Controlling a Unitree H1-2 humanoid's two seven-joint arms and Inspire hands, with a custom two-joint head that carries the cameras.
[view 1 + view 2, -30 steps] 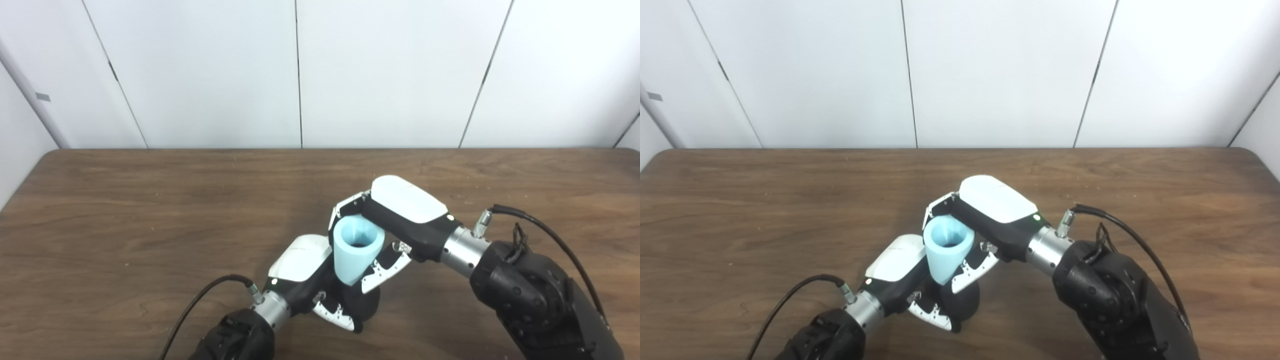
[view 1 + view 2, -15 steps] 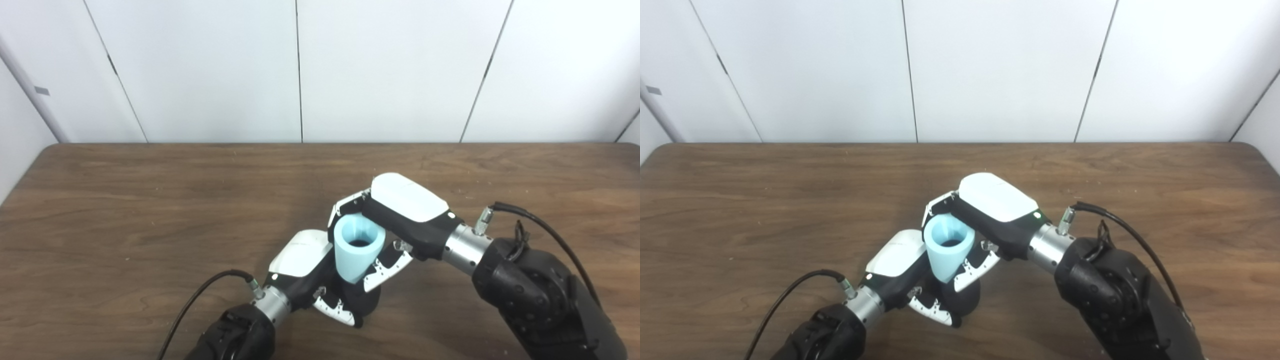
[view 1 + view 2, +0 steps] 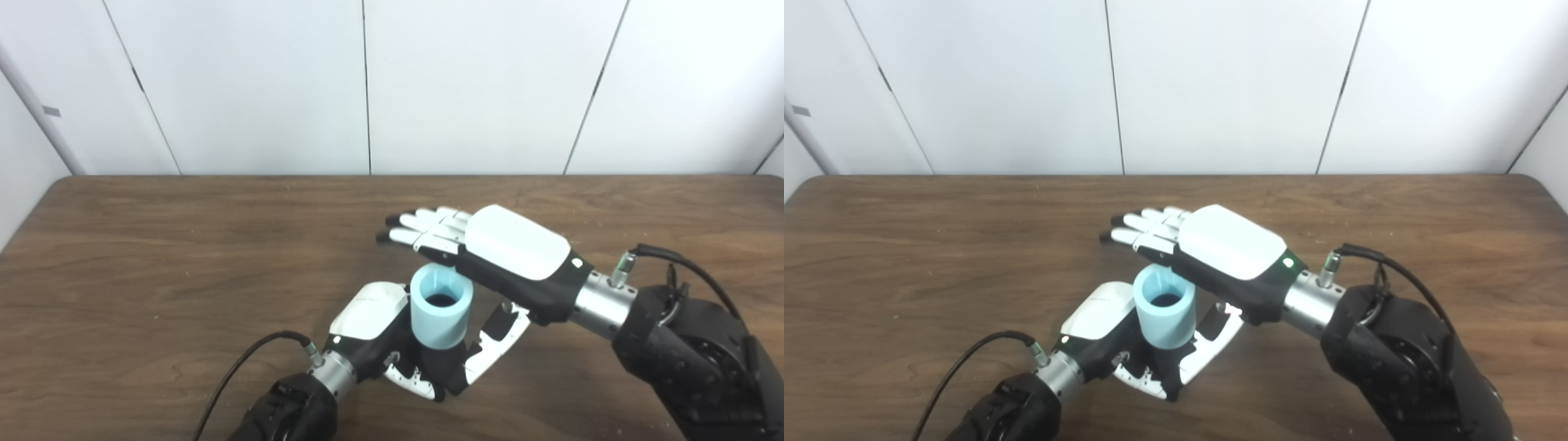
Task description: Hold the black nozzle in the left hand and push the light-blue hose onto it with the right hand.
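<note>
Released a moment ago, the light-blue hose (image 3: 440,313) stands on the black nozzle (image 3: 442,371), clamped in the left hand (image 3: 383,337). Just above, the right hand (image 3: 490,257) spreads flat, empty. Loosely seated, the hose could tip off.

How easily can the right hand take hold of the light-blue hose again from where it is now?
Probably easily: the right hand is open beside the light-blue hose, fingers spread, with nothing between them. The left hand only grips lower down.
</note>
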